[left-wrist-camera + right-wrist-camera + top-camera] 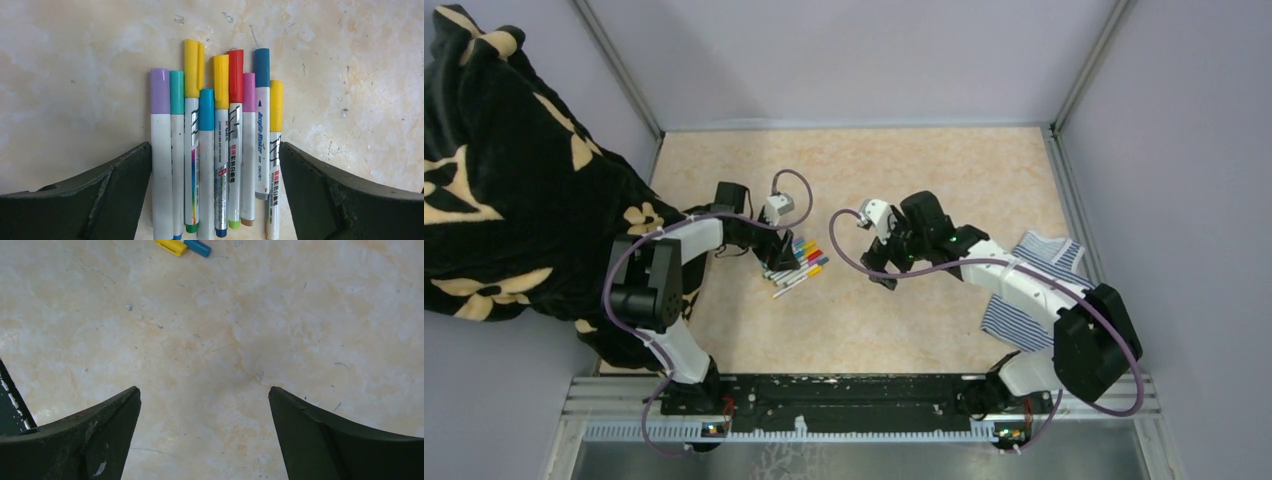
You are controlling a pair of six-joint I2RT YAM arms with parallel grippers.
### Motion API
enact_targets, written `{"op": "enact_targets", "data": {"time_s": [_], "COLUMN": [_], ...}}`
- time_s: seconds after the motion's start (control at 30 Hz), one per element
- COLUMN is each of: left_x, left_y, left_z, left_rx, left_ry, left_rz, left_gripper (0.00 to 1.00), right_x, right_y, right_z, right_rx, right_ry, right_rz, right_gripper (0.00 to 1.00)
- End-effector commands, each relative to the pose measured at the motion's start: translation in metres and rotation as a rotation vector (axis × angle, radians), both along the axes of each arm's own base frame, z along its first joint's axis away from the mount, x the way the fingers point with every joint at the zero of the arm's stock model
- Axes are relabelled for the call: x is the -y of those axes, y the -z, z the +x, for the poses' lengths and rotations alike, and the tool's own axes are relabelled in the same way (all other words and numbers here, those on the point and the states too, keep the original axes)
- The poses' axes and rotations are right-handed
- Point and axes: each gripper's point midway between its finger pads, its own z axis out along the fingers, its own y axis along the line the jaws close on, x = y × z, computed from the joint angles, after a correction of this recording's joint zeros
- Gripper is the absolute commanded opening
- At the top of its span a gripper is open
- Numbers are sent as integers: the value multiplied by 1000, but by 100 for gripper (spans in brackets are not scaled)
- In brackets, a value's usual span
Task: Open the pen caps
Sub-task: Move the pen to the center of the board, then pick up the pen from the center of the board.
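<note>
Nine white pens (220,165), glossy cylindrical caps (235,75) | left tool (214,147) spread | right tool (205,390) spread

We see a lab-type robot test cell, not a home: plain lilac panel walls (844,60) w/ metal corner posts (621,70), beige marbled tabletop (874,320), left arm (686,236) & right arm (1024,280) bolted to a metal rail (874,431) at near edge.

The pens (235,130) lie packed side by side, touching, with no gap between barrels. The left gripper (215,146) stands spread on either side of the row. Bare surface (210,315) lies under the wide-spread right gripper (203,390). A blanket (504,180) crowds the left edge and a cloth (1049,250) the right.
</note>
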Motion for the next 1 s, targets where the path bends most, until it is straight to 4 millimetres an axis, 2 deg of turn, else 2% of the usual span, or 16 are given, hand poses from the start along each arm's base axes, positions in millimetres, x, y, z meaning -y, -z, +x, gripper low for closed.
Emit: {"op": "enact_targets", "data": {"time_s": [0.0,0.1,0.2,0.33,0.5,0.8,0.97], "left_x": [5,0,-5,-7,-8,-14,-13], "left_y": [6,-3,-23,-48,-59,-44,-34], "left_z": [-20,-7,6,5,-17,-80,-101], "left_rx": [-43,15,102,193,237,222,231], "left_ry": [47,-6,-46,-40,27,171,203], "left_rz": [-5,19,33,35,45,92,111], "left_gripper": [99,99,99,99,99,99,99], "right_x": [-26,-30,-27,-22,-23,-19,-18], "right_y": [-37,-29,-19,-18,-22,-25,-26], "right_z": [-1,-13,-21,-24,-28,-26,-25], "right_rx": [156,175,179,190,189,212,221], "right_ry": [-104,-131,-152,-152,-169,-159,-157], "right_rz": [93,84,63,60,70,58,57], "right_gripper": [98,99,99,99,99,99,99]}}
